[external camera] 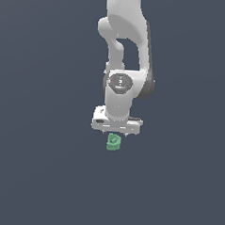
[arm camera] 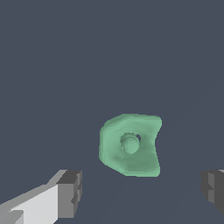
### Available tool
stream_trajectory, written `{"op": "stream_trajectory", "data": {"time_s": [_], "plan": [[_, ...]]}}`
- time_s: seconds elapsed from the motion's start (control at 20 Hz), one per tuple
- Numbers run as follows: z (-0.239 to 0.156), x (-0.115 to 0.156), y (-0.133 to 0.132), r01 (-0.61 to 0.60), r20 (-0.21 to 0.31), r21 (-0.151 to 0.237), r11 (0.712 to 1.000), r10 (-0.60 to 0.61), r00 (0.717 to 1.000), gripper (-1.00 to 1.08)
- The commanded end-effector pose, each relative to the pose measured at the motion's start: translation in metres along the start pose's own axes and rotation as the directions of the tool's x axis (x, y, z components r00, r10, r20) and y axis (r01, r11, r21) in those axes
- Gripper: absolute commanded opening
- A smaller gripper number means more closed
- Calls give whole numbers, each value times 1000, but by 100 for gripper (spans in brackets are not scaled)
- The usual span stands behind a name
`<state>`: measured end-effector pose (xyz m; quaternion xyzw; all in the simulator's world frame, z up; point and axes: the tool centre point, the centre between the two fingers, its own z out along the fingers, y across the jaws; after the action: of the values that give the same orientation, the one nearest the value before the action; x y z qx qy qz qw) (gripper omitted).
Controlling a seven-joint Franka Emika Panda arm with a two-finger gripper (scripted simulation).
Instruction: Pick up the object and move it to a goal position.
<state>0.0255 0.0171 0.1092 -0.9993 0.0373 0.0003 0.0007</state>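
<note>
The object [external camera: 113, 142] is a small green chunky block on the dark grey floor, near the middle of the exterior view. In the wrist view the block [arm camera: 131, 146] shows a rounded side and a round recess with a small peg in its middle. My gripper [external camera: 116, 133] hangs straight down, directly above the block and close to it. In the wrist view the gripper [arm camera: 142, 192] is open and empty. Its two dark fingertips [arm camera: 70, 192] stand wide apart. The block lies a little off the line between them and touches neither.
A plain dark grey floor [external camera: 35, 175] fills both views. The white arm [external camera: 124, 35] rises above the gripper in the exterior view. No goal marker shows.
</note>
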Motion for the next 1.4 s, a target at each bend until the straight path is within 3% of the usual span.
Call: {"op": "stream_trajectory", "data": {"time_s": [0.0, 0.55, 1.25, 1.3, 1.35], "plan": [[9, 6, -1, -20, -1, -1, 1000, 20, 1000, 100], [21, 11, -1, -38, 0, -1, 999, 38, 999, 100], [69, 12, -1, -40, -1, -1, 999, 40, 999, 100], [69, 12, -1, -40, -1, -1, 999, 40, 999, -100], [69, 12, -1, -40, -1, -1, 999, 40, 999, -100]]}}
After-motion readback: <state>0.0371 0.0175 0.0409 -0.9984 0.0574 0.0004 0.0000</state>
